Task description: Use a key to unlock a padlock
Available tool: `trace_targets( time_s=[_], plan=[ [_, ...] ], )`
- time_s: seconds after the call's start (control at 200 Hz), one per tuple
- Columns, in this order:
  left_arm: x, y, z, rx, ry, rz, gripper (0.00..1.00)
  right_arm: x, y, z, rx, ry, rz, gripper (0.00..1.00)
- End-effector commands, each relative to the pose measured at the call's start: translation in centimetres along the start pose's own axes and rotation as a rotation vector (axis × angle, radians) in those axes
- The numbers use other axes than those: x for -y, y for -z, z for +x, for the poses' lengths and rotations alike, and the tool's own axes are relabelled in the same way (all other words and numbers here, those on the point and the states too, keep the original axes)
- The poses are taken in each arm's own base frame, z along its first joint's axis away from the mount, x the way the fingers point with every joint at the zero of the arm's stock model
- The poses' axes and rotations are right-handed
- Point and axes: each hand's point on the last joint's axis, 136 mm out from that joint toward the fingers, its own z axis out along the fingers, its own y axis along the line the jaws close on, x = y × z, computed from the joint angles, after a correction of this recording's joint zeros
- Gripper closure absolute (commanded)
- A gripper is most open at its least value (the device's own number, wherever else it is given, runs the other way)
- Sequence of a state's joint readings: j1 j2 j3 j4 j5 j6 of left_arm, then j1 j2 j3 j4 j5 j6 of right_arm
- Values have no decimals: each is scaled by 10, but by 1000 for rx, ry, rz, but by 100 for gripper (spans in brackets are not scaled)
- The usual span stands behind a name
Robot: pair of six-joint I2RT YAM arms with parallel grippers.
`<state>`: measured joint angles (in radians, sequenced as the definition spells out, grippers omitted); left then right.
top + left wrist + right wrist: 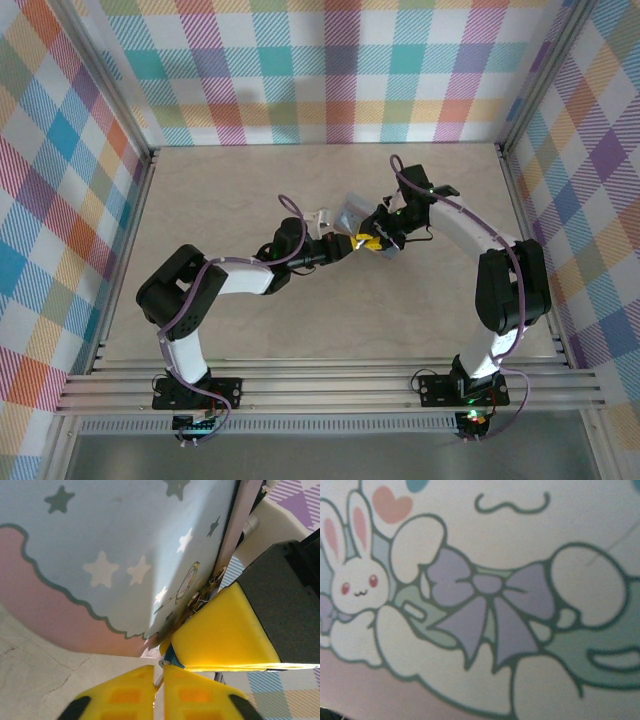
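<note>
In the left wrist view my left gripper has its yellow fingers almost together on a thin metal sliver, the key, which points up at the padlock. Only a small blue bit of the padlock with a silvery ring shows. It sits under my right gripper's broad yellow finger, and a second yellow tip shows behind it, so the right gripper looks shut on the padlock. In the top view both grippers, left and right, meet at the table's middle.
A pale blue tin with stars and a pink cloud band stands tilted right against the grippers. Its bunny and bow picture lies close in front of the right wrist camera. Plaid walls enclose the beige table.
</note>
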<state>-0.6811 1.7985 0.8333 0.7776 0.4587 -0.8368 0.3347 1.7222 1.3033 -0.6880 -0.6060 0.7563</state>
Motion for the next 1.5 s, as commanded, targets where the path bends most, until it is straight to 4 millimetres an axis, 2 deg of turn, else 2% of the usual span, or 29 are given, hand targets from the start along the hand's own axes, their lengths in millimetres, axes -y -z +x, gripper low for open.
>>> trace_targets(
  time_s=[0.0, 0.14, 0.425, 0.62, 0.995, 1.18, 1.495],
  plan=[
    [58, 17, -35, 102, -110, 154, 83, -20, -12, 50, -194, 2, -79, 100],
    [49, 31, -29, 78, -117, 115, 76, -20, -11, 46, -178, -6, -82, 100],
    [45, 51, -24, 60, -124, 108, 67, -21, -12, 41, -160, -15, -76, 100],
    [50, 53, -19, 37, -128, 159, 70, -21, -13, 39, -153, -18, -74, 100],
    [20, 65, 0, 16, -115, 51, 67, -20, -11, 36, -134, -19, -54, 100],
    [20, 64, 5, -5, -117, 63, 69, -21, -11, 35, -135, -18, -54, 100],
    [17, 50, 6, -29, -111, 70, 71, -22, -10, 36, -131, -19, -52, 100]
  ],
)
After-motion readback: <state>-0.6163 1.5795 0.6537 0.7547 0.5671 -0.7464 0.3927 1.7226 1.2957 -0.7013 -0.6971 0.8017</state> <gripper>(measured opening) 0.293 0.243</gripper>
